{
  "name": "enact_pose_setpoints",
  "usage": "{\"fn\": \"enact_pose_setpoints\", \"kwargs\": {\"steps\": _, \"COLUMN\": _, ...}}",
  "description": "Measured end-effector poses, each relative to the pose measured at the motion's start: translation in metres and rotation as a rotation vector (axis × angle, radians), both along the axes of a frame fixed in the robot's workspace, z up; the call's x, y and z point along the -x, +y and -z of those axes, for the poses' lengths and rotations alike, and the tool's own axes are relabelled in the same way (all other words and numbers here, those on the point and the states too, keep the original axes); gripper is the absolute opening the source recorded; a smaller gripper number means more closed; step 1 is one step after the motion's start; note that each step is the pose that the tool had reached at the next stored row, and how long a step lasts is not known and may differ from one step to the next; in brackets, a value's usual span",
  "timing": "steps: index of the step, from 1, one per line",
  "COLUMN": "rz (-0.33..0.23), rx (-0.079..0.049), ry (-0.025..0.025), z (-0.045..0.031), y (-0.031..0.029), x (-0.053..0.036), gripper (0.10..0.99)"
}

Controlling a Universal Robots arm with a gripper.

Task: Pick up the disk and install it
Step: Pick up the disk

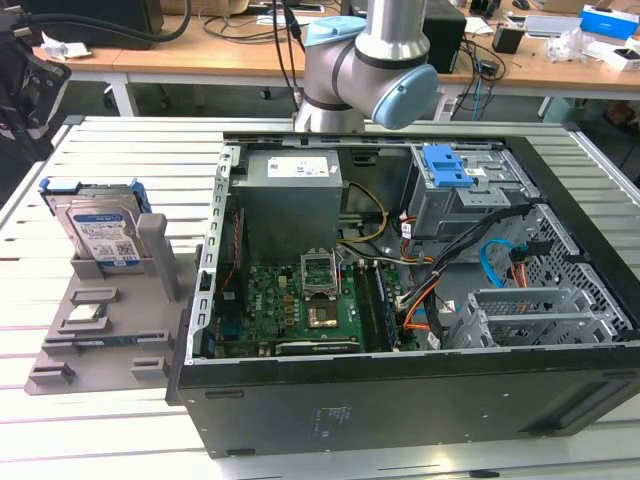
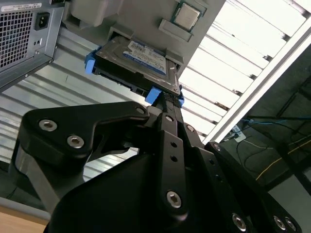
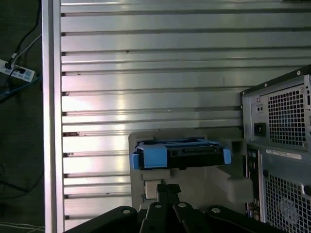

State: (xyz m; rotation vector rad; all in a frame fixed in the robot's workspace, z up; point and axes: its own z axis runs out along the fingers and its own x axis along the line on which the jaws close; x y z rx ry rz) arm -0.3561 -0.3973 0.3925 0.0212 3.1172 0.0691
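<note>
The disk (image 1: 100, 225) is a silver hard drive with a white-and-blue label in a blue carrier rail. It stands on edge in a grey holder (image 1: 100, 330) on the exterior view's left, beside the open computer case (image 1: 400, 400). Both wrist views show the disk (image 2: 141, 56) (image 3: 180, 154) a short way beyond my black fingers. My gripper (image 3: 168, 190) (image 2: 167, 109) is apart from the disk, its fingertips together with nothing between them. Black wrist hardware (image 1: 25, 90) hangs at the exterior view's upper left, behind the holder.
A small square silver chip (image 1: 88, 312) lies on the holder's flat base. Inside the case a grey drive bay with a blue latch (image 1: 448, 165) sits at the back right, among cables and a green motherboard (image 1: 300, 300). The slatted metal table (image 3: 146, 73) stretches around the holder.
</note>
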Motion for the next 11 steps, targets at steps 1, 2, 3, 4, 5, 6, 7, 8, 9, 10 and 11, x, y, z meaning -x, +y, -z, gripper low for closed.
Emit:
{"fn": "enact_pose_setpoints", "kwargs": {"steps": 1, "rz": -0.024, "rx": 0.000, "ry": 0.0000, "z": 0.0000, "y": 0.0000, "x": 0.0000, "gripper": 0.106}}
{"fn": "enact_pose_setpoints", "kwargs": {"steps": 2, "rz": -0.053, "rx": 0.000, "ry": 0.0000, "z": 0.0000, "y": 0.0000, "x": 0.0000, "gripper": 0.106}}
{"fn": "enact_pose_setpoints", "kwargs": {"steps": 3, "rz": -0.069, "rx": 0.000, "ry": 0.0000, "z": 0.0000, "y": 0.0000, "x": 0.0000, "gripper": 0.106}}
{"fn": "enact_pose_setpoints", "kwargs": {"steps": 4, "rz": -0.090, "rx": 0.000, "ry": -0.0001, "z": 0.0001, "y": 0.0000, "x": -0.0001, "gripper": 0.106}}
{"fn": "enact_pose_setpoints", "kwargs": {"steps": 5, "rz": -0.108, "rx": 0.000, "ry": -0.0001, "z": 0.0000, "y": 0.0000, "x": 0.0000, "gripper": 0.106}}
{"fn": "enact_pose_setpoints", "kwargs": {"steps": 6, "rz": -0.147, "rx": 0.000, "ry": 0.0000, "z": 0.0000, "y": 0.0000, "x": 0.0000, "gripper": 0.106}}
{"fn": "enact_pose_setpoints", "kwargs": {"steps": 7, "rz": -0.189, "rx": 0.000, "ry": -0.0001, "z": 0.0000, "y": 0.0000, "x": -0.0001, "gripper": 0.106}}
{"fn": "enact_pose_setpoints", "kwargs": {"steps": 8, "rz": -0.231, "rx": 0.000, "ry": -0.0001, "z": 0.0000, "y": 0.0000, "x": -0.0001, "gripper": 0.106}}
{"fn": "enact_pose_setpoints", "kwargs": {"steps": 9, "rz": -0.256, "rx": 0.000, "ry": -0.0001, "z": 0.0000, "y": 0.0000, "x": 0.0000, "gripper": 0.106}}
{"fn": "enact_pose_setpoints", "kwargs": {"steps": 10, "rz": -0.270, "rx": 0.000, "ry": -0.0001, "z": 0.0001, "y": 0.0000, "x": 0.0000, "gripper": 0.106}}
{"fn": "enact_pose_setpoints", "kwargs": {"steps": 11, "rz": -0.282, "rx": 0.000, "ry": -0.0001, "z": 0.0000, "y": 0.0000, "x": 0.0000, "gripper": 0.106}}
